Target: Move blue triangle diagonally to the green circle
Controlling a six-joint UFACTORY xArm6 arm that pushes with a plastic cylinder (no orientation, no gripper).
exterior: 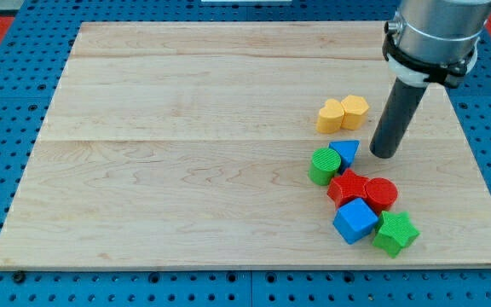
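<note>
- My tip [384,155], a bare dark rod gripping nothing, stands just right of the small blue triangular block [345,153].
- That blue triangle sits beside the green cylindrical block [323,165], apparently touching it.
- It looks light, rigid and easily spun, so I judge a push on 1 flat face best.

Two yellow blocks [343,113] touching, upper right of wooden board [186,153]. Below: red star [346,188], red cylinder [381,194], blue cube [355,221], green star [395,233] clustered.
</note>
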